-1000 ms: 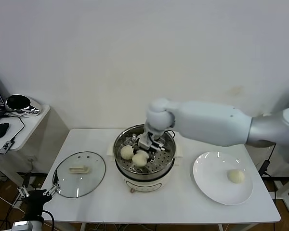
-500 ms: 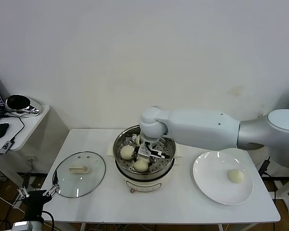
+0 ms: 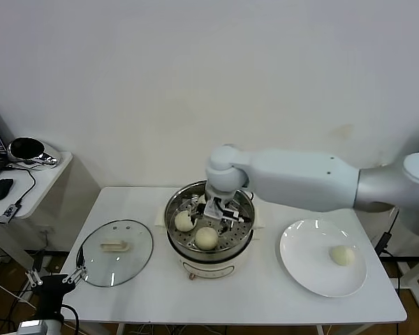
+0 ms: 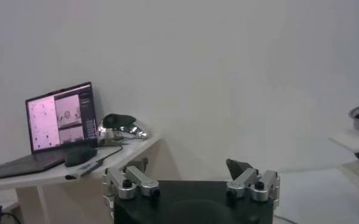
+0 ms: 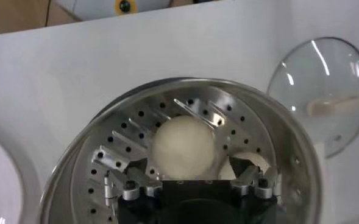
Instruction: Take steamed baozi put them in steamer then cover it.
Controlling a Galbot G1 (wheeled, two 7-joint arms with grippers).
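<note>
Over the steamer, the right claw hangs released above 2 baozi; the left claw waits spread beside the worktop.

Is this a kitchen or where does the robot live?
More likely a lab or test room than a kitchen: bare white wall, a plain white table holding just a steamer, plate and glass lid, and a side desk with a laptop.
</note>
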